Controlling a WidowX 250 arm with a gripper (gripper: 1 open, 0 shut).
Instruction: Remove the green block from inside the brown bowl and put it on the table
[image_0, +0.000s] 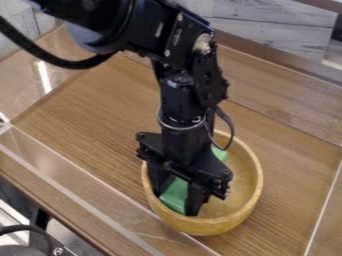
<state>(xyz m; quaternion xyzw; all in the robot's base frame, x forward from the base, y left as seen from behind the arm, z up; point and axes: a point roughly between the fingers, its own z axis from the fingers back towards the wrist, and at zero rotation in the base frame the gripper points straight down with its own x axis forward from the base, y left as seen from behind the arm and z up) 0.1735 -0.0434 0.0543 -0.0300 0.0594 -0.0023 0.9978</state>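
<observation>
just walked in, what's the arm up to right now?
The arm's hand points straight down into the brown bowl, which sits on the table. It is shut on the green block, which shows between and beside the black fingers. The block is still inside the bowl, raised a little off its floor, so it has been gripped but not lifted out yet.

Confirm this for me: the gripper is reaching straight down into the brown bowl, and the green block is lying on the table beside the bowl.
One thing is wrong. The camera view shows the green block inside the brown bowl, under the gripper, not on the table. The gripper does reach straight down into the bowl.
</observation>
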